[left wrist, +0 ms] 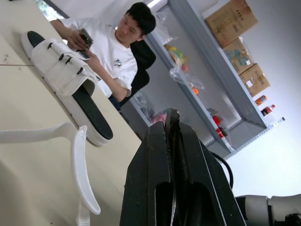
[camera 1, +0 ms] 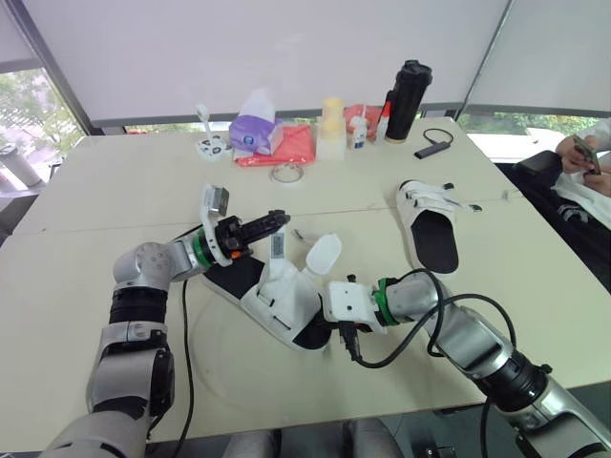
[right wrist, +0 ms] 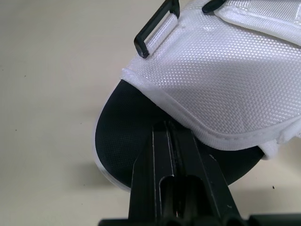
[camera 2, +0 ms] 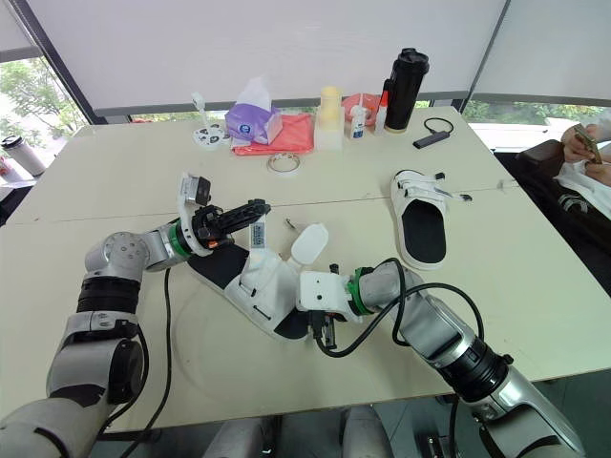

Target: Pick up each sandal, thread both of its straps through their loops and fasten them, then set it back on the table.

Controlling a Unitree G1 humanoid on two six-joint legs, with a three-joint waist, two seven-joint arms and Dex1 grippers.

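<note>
Your left end effector (camera 1: 283, 220) hovers left of centre in the head view, just above the near sandal (camera 1: 282, 298). Its 2 black fingers are pressed together, and nothing shows between them.

The near sandal lies on the counter (camera 1: 115, 191) at lower centre, black footbed up, running diagonally from centre-left down toward your right arm. 1 loose white strap (camera 1: 323, 255) curls upward just to the right of the left end effector, near it but not touching.

Your right end effector (right wrist: 170, 126) is closed tight too. Its tips sit on the footbed at one end of that sandal, right against the hem of the white upper. I cannot tell whether the hem is pinched. A black loop (right wrist: 155, 33) shows on that upper.

The second sandal (camera 1: 430, 224) lies flat at right of centre, well apart from both arms, with its straps across the upper.

Along the top centre stand a black bottle (camera 1: 408, 98), a purple tissue pack (camera 1: 255, 129) and a red cloth (camera 1: 286, 148). A person (camera 1: 582, 157) sits at the right edge.
</note>
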